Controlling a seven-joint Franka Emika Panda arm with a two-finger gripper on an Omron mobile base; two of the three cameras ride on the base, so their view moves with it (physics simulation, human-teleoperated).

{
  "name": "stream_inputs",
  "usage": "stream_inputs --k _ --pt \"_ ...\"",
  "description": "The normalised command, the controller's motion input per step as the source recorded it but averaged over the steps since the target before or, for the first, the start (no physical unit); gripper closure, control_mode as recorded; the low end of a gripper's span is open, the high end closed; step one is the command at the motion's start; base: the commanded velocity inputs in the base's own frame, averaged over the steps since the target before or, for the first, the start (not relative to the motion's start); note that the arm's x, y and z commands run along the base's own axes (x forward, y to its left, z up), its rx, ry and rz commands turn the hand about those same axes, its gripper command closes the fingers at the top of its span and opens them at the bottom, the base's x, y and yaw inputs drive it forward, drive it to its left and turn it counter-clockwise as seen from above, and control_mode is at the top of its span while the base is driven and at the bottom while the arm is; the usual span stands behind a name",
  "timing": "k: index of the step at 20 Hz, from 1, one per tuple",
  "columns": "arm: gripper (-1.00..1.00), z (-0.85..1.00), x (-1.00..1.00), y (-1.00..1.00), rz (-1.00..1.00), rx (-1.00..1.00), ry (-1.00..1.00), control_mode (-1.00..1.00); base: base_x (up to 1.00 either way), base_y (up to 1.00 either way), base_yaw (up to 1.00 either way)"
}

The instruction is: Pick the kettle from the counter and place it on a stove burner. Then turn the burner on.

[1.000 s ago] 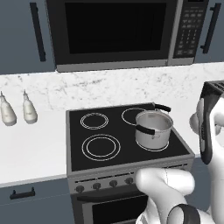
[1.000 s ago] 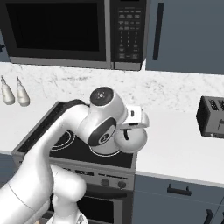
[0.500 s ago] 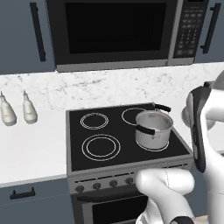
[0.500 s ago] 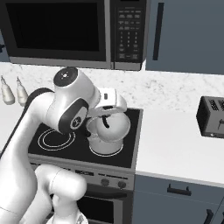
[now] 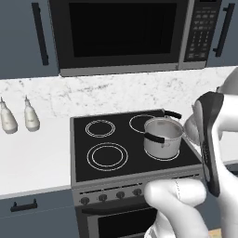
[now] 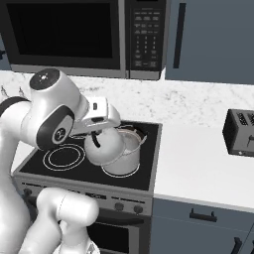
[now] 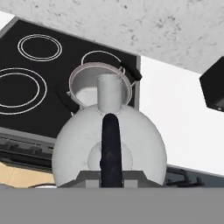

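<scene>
Gripping the kettle [image 7: 109,144] by its thin dark arched handle [image 7: 110,144], gripper [image 6: 99,130] closed around that handle and holding the squat silvery-white dome in the air, clear of any surface. Hanging, in the hand view, directly below the camera with its short spout [image 7: 110,94] pointing toward the marble backsplash [image 7: 144,26]. Carrying the kettle over the front right part of the black glass cooktop [image 6: 44,168], just in front of and partly overlapping the steel pot [image 6: 126,156] in the right base view. Showing in the left base view as a pale rounded shape [image 5: 190,130] beside the pot [image 5: 162,138], mostly hidden behind the dark forearm. Sitting on the right front burner, that pot, open-topped, with black handles [image 5: 153,138] sticking out at either side. Lying bare to the left of the pot, the large stove burner [image 5: 108,156] of two concentric white rings, with a smaller ringed circle [image 5: 100,128] behind it. Standing on the white counter [image 5: 32,153] well left of the stove, two white bottles [image 5: 18,117] with pointed tips, close to the backsplash. Resting on the counter [image 6: 198,163] well right of the stove, a dark toaster [image 6: 240,133]. Hanging above the cooktop, a black microwave [image 5: 121,32] between blue-grey cabinets [image 6: 213,39].
</scene>
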Motion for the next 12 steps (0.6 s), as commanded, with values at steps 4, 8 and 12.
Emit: stream_inputs --k 4,8,12 --pt "1.00 0.05 -0.24 1.00 0.01 0.00 -0.01 -1.00 0.00 0.00 0.00" --pt "1.00 0.06 -0.05 1.00 0.00 0.00 0.00 -1.00 0.00 0.00 0.00" --pt "1.00 0.06 0.00 1.00 0.00 0.00 0.00 -1.00 0.00 0.00 0.00"
